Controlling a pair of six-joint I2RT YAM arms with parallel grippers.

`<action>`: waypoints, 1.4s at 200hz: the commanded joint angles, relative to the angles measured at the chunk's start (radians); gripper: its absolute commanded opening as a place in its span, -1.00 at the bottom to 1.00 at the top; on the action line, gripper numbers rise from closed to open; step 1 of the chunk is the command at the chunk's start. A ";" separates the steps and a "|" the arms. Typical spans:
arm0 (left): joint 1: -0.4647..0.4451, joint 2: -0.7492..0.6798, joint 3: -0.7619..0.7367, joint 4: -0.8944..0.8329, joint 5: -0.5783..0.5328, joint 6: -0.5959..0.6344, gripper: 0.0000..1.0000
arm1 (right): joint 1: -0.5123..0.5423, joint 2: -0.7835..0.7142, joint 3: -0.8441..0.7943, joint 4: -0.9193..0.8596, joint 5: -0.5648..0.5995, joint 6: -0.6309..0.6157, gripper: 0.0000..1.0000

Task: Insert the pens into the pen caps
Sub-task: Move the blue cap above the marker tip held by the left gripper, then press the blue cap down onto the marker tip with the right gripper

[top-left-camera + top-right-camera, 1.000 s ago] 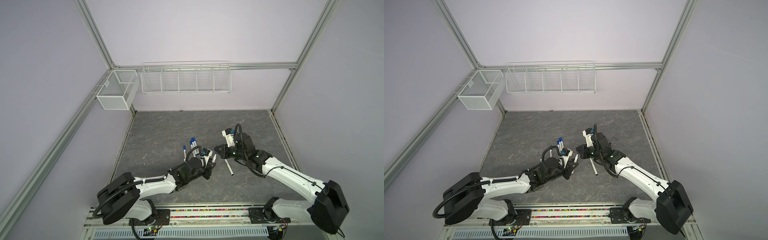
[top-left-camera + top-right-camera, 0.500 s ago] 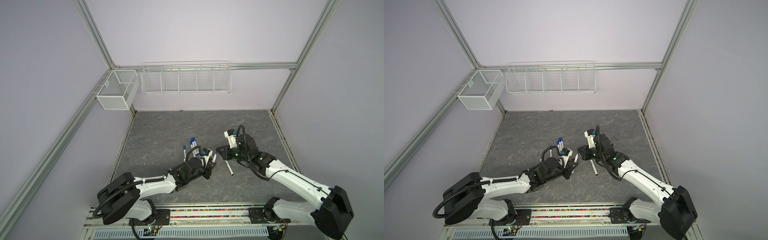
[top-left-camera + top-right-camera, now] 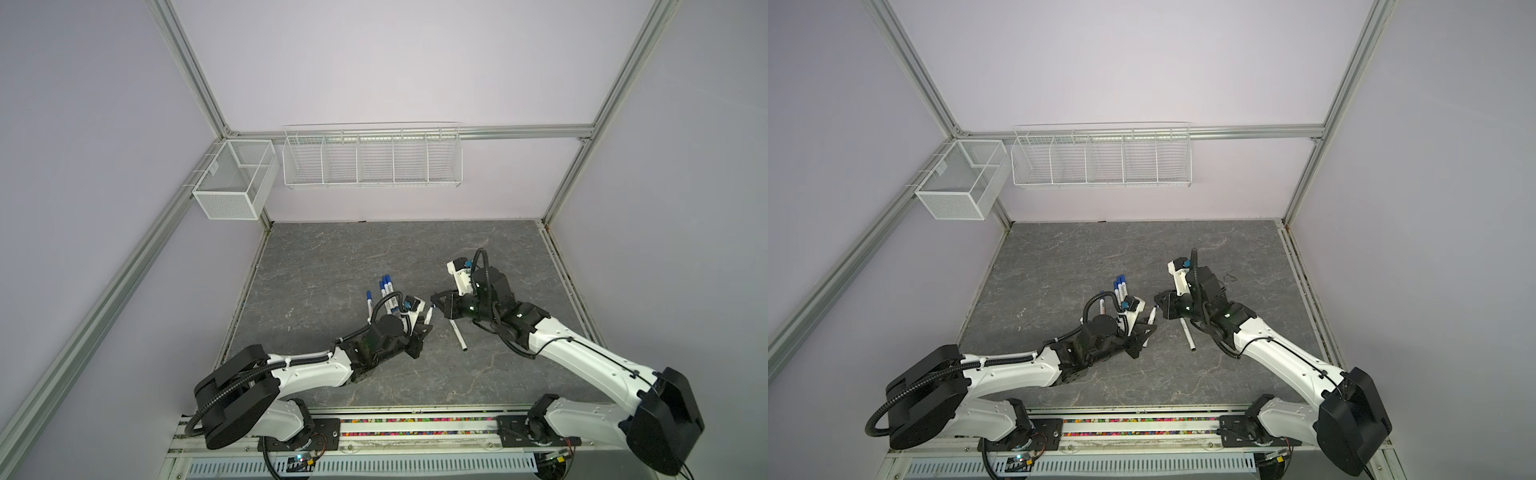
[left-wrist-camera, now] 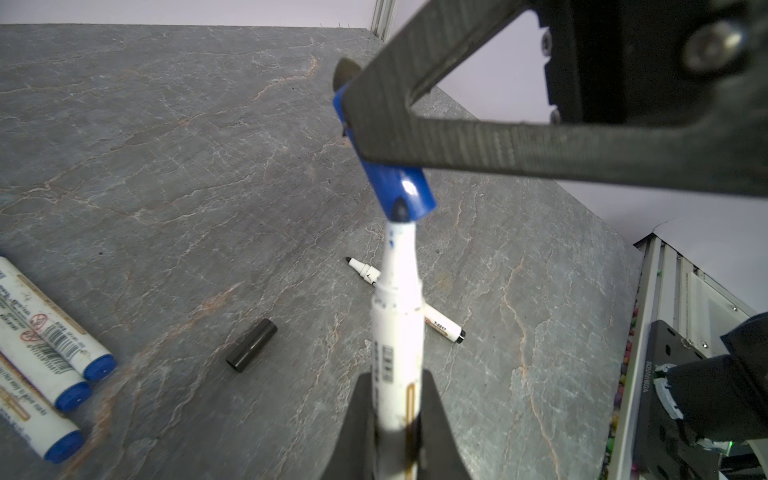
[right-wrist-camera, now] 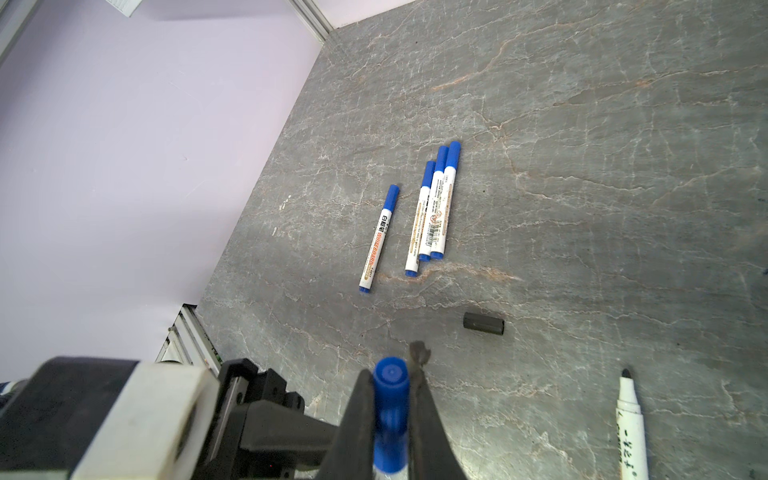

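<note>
Two grippers meet tip to tip above the grey marbled table (image 3: 332, 257), near the black cap (image 5: 483, 323), which lies on its side and serves as our landmark. On one side of the black cap we see a bundle of three capped pens (image 5: 434, 208), touching one another, with a lone capped pen (image 5: 379, 241) just beside them. On the opposite side lies an uncapped pen (image 4: 442, 326) with a black nib and black end plug.

In both top views the left arm (image 3: 311, 370) hides part of the bundle. In the left wrist view a finger (image 4: 415, 124) of the right gripper (image 5: 391, 365) crosses the blue cap (image 4: 399, 187) and covers its far half.

Writing: the lone capped pen reads "WHITEBOARD" in orange, and one bundled pen shows a barcode — finer print we cannot read.

The left gripper (image 4: 397, 376) is clamped on a white pen (image 4: 397, 299), its label smudged and its dark nib right at the blue cap's open mouth. The right gripper pinches that cap — short and glossy, with its closed end facing the right wrist camera.
</note>
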 commanded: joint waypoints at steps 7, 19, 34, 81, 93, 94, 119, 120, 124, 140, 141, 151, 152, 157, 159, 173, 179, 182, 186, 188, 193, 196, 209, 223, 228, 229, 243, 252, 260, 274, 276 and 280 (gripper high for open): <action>-0.003 0.003 -0.004 0.014 0.016 0.011 -1.00 | -0.001 0.010 0.033 0.033 -0.026 -0.008 -0.87; -0.003 0.003 -0.005 0.014 0.017 0.012 -1.00 | -0.002 0.007 0.033 0.032 -0.025 -0.013 -0.87; -0.003 0.004 -0.004 0.013 0.016 0.011 -1.00 | -0.003 0.004 0.065 0.022 -0.026 -0.020 -0.87; -0.003 0.004 -0.005 0.012 0.014 0.011 -1.00 | -0.003 -0.006 0.050 0.016 -0.067 -0.018 -0.87; -0.003 0.001 -0.006 0.014 0.014 0.011 -1.00 | -0.003 -0.008 0.047 0.006 -0.062 -0.023 -0.87; -0.003 0.001 -0.006 0.013 0.014 0.011 -1.00 | -0.004 -0.008 0.047 0.006 -0.061 -0.023 -0.87; -0.003 -0.001 -0.008 0.015 0.012 0.009 -1.00 | -0.004 -0.013 0.045 -0.008 -0.021 -0.034 -0.87; -0.003 -0.001 -0.008 0.016 0.012 0.009 -1.00 | -0.004 -0.013 0.045 -0.008 -0.020 -0.035 -0.87; -0.003 -0.001 -0.008 0.015 0.011 0.010 -1.00 | -0.002 -0.013 0.045 -0.010 -0.014 -0.035 -0.87; -0.003 -0.004 -0.008 0.016 0.011 0.009 -1.00 | -0.003 -0.005 0.045 -0.022 0.000 -0.044 -0.87; -0.003 -0.003 -0.008 0.015 0.011 0.009 -1.00 | -0.003 -0.004 0.045 -0.024 0.001 -0.044 -0.87; -0.003 -0.005 -0.008 0.016 0.011 0.010 -1.00 | -0.003 0.000 0.045 -0.027 0.003 -0.047 -0.87; -0.003 -0.004 -0.008 0.015 0.011 0.010 -1.00 | -0.003 0.000 0.045 -0.028 0.003 -0.048 -0.87; -0.003 -0.004 -0.008 0.016 0.011 0.009 -1.00 | -0.002 0.002 0.045 -0.031 0.002 -0.049 -0.87; -0.003 -0.005 -0.008 0.016 0.010 0.009 -1.00 | -0.003 0.003 0.045 -0.032 0.001 -0.049 -0.87; -0.003 -0.007 -0.009 0.014 0.010 0.009 -1.00 | -0.003 0.004 0.045 -0.034 -0.006 -0.051 -0.87; -0.003 -0.007 -0.009 0.014 0.008 0.011 -1.00 | -0.002 0.003 0.045 -0.035 -0.009 -0.051 -0.87; -0.003 -0.006 -0.009 0.013 0.007 0.009 -1.00 | -0.003 0.003 0.045 -0.036 -0.011 -0.051 -0.87; -0.003 -0.005 -0.009 0.014 0.008 0.010 -1.00 | -0.002 0.003 0.031 -0.036 -0.013 -0.050 -0.87; -0.003 -0.004 -0.009 0.014 0.008 0.010 -1.00 | -0.002 0.002 0.021 -0.036 -0.015 -0.052 -0.87; -0.003 -0.004 -0.009 0.014 0.007 0.009 -1.00 | -0.002 0.000 0.014 -0.036 -0.016 -0.052 -0.87; -0.003 -0.004 -0.009 0.014 0.008 0.011 -1.00 | -0.002 0.000 0.013 -0.037 -0.017 -0.051 -0.87; -0.003 -0.001 -0.008 0.017 0.008 0.010 -1.00 | 0.001 -0.002 0.008 -0.036 -0.021 -0.049 -0.87; -0.003 0.003 -0.006 0.019 0.010 0.009 -1.00 | 0.003 -0.002 0.003 -0.034 -0.024 -0.046 -0.87; -0.003 0.006 -0.006 0.019 0.010 0.009 -1.00 | 0.003 -0.002 0.003 -0.033 -0.029 -0.045 -0.87; -0.003 0.006 -0.005 0.019 0.010 0.009 -1.00 | 0.003 -0.002 0.002 -0.033 -0.029 -0.045 -0.87; -0.003 0.007 -0.003 0.019 0.012 0.010 -1.00 | 0.007 -0.005 0.000 -0.031 -0.032 -0.043 -0.87; -0.003 0.007 -0.003 0.020 0.011 0.010 -1.00 | 0.008 -0.008 -0.004 -0.030 -0.036 -0.041 -0.87; -0.003 0.008 -0.004 0.020 0.010 0.009 -1.00 | 0.007 -0.009 -0.005 -0.030 -0.038 -0.040 -0.87; -0.003 0.007 -0.004 0.019 0.010 0.008 -1.00 | 0.008 -0.014 -0.007 -0.030 -0.039 -0.038 -0.87; -0.003 0.007 -0.004 0.019 0.009 0.007 -1.00 | 0.009 -0.014 -0.007 -0.030 -0.038 -0.036 -0.87; -0.003 0.007 -0.005 0.018 0.009 0.007 -1.00 | 0.007 -0.015 -0.006 -0.030 -0.038 -0.035 -0.87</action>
